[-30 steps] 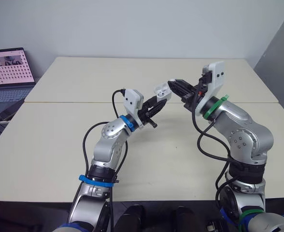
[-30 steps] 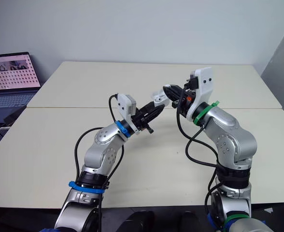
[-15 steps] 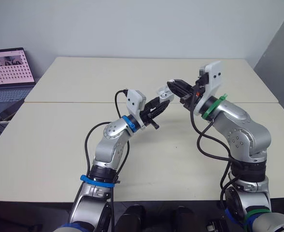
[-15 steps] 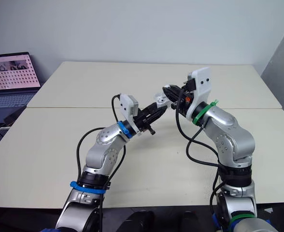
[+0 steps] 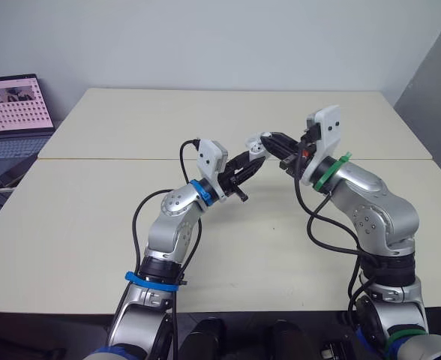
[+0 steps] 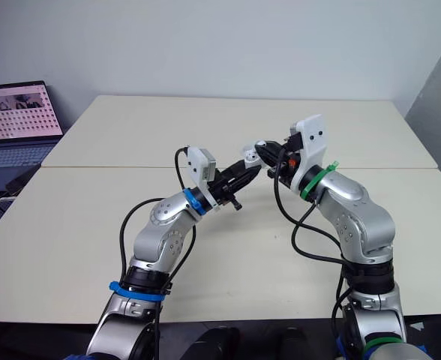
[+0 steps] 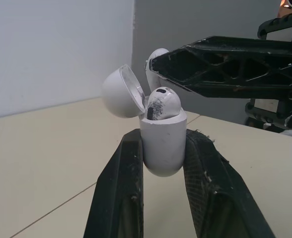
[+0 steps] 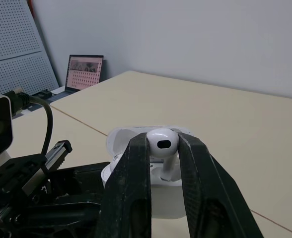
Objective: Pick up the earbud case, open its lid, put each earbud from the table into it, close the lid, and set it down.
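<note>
Right now you are on the loading step. The earbud case point(image 7: 161, 146) is white, rounded and glossy. Its lid point(image 7: 120, 91) is swung back on the hinge, and a first earbud point(image 7: 162, 103) already sits in its socket with the head showing above the rim.

The case stands upright between the fingers point(image 7: 122, 193) of the left gripper point(image 5: 252, 157). They pinch its lower body, so the mouth clears the tips, and the case is held up off the table.

The second earbud point(image 8: 162, 143) is clamped by its head in the right gripper point(image 5: 270, 139). Its stem hangs below those fingertips and reaches down to the case's open mouth. I judge it not yet seated.

Your next move calls for lining the stem up with the free socket, beside the first earbud. Then give a short straight push along the stem before you let the right fingers part. A skewed stem could catch on the rim or twist the case in the left pinch. After that, the lid wants closing.

Below both grippers lies the pale table point(image 5: 93, 217). A laptop point(image 5: 14, 105) stands well apart from either set of fingers, off to the left.
</note>
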Robot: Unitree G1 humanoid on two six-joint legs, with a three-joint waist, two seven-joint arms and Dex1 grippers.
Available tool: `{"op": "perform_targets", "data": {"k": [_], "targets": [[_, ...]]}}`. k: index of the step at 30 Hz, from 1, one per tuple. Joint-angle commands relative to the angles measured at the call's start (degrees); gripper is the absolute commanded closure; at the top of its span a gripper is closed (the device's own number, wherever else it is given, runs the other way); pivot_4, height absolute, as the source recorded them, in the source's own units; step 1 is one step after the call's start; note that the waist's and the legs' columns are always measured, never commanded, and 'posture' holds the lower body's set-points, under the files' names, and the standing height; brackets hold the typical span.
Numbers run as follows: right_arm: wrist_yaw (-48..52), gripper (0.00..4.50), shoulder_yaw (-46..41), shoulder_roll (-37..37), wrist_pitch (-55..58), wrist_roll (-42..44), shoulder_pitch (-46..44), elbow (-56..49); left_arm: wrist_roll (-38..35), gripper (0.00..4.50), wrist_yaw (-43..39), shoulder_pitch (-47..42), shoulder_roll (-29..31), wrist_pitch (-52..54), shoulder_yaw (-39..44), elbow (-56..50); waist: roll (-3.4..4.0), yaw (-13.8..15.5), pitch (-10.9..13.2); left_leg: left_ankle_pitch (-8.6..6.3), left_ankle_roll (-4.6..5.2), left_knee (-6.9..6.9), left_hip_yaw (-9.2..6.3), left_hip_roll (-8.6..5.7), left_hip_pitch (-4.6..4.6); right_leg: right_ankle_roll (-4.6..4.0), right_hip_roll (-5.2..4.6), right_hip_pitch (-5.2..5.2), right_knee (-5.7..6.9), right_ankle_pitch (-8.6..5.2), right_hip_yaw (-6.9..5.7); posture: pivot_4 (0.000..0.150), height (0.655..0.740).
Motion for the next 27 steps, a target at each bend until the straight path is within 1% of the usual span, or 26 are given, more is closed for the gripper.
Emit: {"op": "perform_targets", "data": {"k": [1, 13, 17, 18, 19, 20, 24, 27], "targets": [[0.2, 4.07, 0.4, -0.7, -1.1, 0.0, 0.4, -1.3, -1.9, 3.77, -0.3, -0.9, -0.7, -0.6, 0.0, -3.5, 0.0, 0.0, 0.0, 0.0, 0.0, 0.0, 0.0, 0.0, 0.0, 0.0, 0.0, 0.0, 0.0, 0.0, 0.0, 0.15, 0.74], [1.2, 4.07, 2.8, -3.4, -4.3, -2.5, 1.3, -0.7, -2.8, 3.77, -0.6, -0.5, -0.2, -0.1, -0.2, -4.4, 0.0, 0.0, 0.0, 0.0, 0.0, -0.01, 0.0, 0.0, 0.0, 0.0, 0.0, 0.0, -0.01, 0.0, 0.0, 0.15, 0.74], [1.5, 4.07, 3.0, -3.3, -4.2, -1.8, 1.5, -0.9, -2.9, 3.77, -0.6, -0.4, -0.1, 0.0, -0.2, -4.4, 0.0, 0.0, 0.0, 0.0, 0.0, -0.01, 0.0, 0.0, 0.0, 0.0, 0.0, 0.0, -0.01, 0.0, 0.0, 0.15, 0.74], [1.5, 3.35, 2.9, -3.2, -4.1, -1.6, 1.5, -1.0, -2.9, 3.77, -0.5, -0.4, 0.0, 0.0, -0.2, -4.5, 0.0, 0.0, 0.0, 0.0, 0.0, -0.01, 0.0, 0.0, 0.0, 0.0, 0.0, 0.01, -0.01, 0.0, 0.0, 0.15, 0.74], [1.7, 3.09, 2.4, -3.1, -3.6, -0.8, 1.3, -1.3, -2.8, 3.77, -0.5, -0.3, 0.1, 0.0, -0.2, -4.5, 0.0, 0.0, 0.0, 0.0, 0.0, -0.01, 0.0, 0.0, 0.0, 0.0, 0.0, 0.01, -0.01, 0.0, 0.0, 0.15, 0.74], [2.0, 2.74, 1.6, -3.1, -2.9, 0.5, 1.1, -1.8, -2.8, 3.77, -0.4, -0.3, 0.1, 0.1, -0.1, -4.5, 0.0, 0.0, 0.0, 0.0, 0.0, -0.01, 0.0, 0.0, 0.0, 0.0, 0.0, 0.01, -0.01, 0.0, 0.0, 0.15, 0.74], [2.8, 2.74, -2.0, -3.9, 0.4, 5.3, 1.0, -4.2, -2.7, 3.77, -0.2, 0.2, 0.4, 0.2, 0.0, -4.7, 0.0, 0.0, 0.0, 0.0, 0.01, -0.01, -0.01, 0.0, 0.0, 0.0, 0.0, 0.02, -0.03, 0.0, 0.0, 0.15, 0.74], [5.5, 2.74, -6.9, -7.0, 6.0, 13.4, 2.0, -7.2, -2.5, 3.77, -0.2, 0.5, 0.6, 0.1, 0.0, -4.5, 0.01, 0.1, 0.0, -0.01, 0.01, -0.02, -0.01, 0.0, 0.0, 0.0, 0.0, 0.02, -0.06, 0.0, -0.01, 0.15, 0.74]]}}
